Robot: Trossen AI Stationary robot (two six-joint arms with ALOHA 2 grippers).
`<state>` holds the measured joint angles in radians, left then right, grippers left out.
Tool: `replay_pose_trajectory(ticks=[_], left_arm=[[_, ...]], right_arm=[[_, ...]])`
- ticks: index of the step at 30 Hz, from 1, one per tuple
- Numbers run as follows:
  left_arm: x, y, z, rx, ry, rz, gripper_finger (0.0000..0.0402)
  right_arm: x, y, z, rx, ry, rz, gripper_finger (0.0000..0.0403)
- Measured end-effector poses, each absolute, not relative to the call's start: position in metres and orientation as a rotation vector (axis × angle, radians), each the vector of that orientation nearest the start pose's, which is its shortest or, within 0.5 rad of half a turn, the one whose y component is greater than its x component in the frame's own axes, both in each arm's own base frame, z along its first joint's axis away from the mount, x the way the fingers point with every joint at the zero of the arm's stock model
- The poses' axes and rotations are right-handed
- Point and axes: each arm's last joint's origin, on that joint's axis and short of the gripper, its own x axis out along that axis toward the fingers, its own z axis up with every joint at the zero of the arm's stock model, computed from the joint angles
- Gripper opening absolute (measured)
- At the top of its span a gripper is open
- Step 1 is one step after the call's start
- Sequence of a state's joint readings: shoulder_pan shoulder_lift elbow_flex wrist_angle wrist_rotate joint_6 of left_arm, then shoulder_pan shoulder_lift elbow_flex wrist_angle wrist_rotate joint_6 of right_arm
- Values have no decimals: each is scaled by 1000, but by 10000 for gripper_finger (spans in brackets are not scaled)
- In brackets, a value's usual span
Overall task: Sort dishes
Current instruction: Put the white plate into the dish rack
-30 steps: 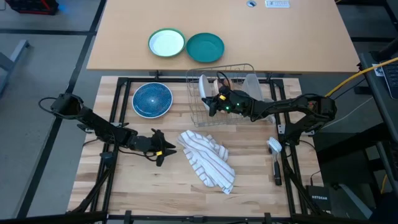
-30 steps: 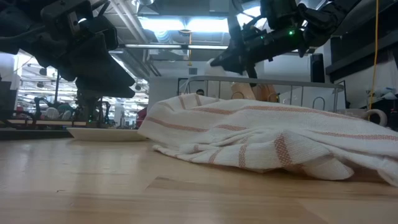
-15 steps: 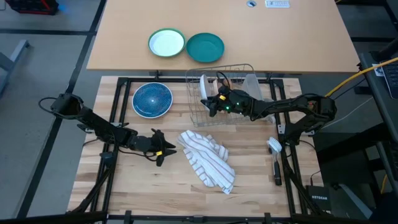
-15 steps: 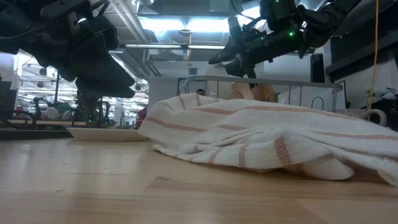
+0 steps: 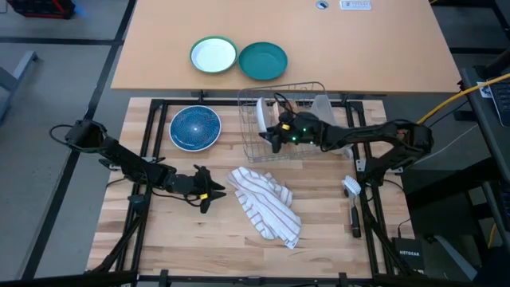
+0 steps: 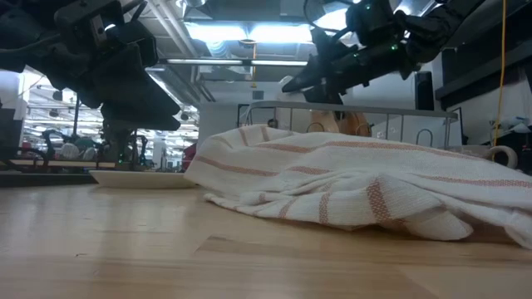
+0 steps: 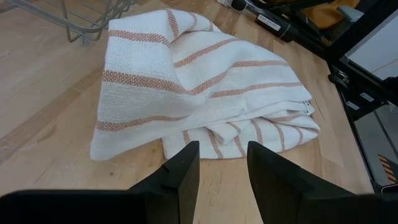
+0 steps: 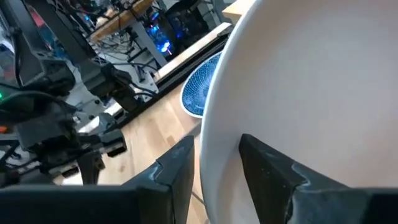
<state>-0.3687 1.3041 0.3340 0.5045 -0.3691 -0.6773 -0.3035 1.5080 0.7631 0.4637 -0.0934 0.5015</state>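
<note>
Right end effector (image 5: 272, 134) has shifted slightly right at the wire dish rack (image 5: 296, 86) by the tabletop's far edge, fingers straddling the upright white plate (image 5: 261, 114) rim, narrow, grip unclear. Plate: rigid, slick, breakable; pinch the rim. Left end effector (image 5: 209, 194) idles open beside the striped towel (image 5: 267, 206).

Plate (image 5: 260, 116) upright in rack (image 5: 311, 86)

I see a striped towel (image 6: 349, 187) heaped on the wooden tabletop (image 6: 166, 249), a shallow dish (image 6: 137, 177) behind it, and the wire rack (image 6: 399, 124) beyond.
</note>
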Motion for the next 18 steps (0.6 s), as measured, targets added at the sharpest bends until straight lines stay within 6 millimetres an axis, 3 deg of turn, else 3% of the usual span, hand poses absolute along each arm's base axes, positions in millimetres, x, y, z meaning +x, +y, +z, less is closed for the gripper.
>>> replay_pose_trajectory(ticks=[10,18], left_arm=[[212,-70,148,-497,407,147,125],[212,-70,148,-503,403,149,125]], right_arm=[[282,-87,233,448,321,-376,136],[280,-87,234,410,335,-371,136]])
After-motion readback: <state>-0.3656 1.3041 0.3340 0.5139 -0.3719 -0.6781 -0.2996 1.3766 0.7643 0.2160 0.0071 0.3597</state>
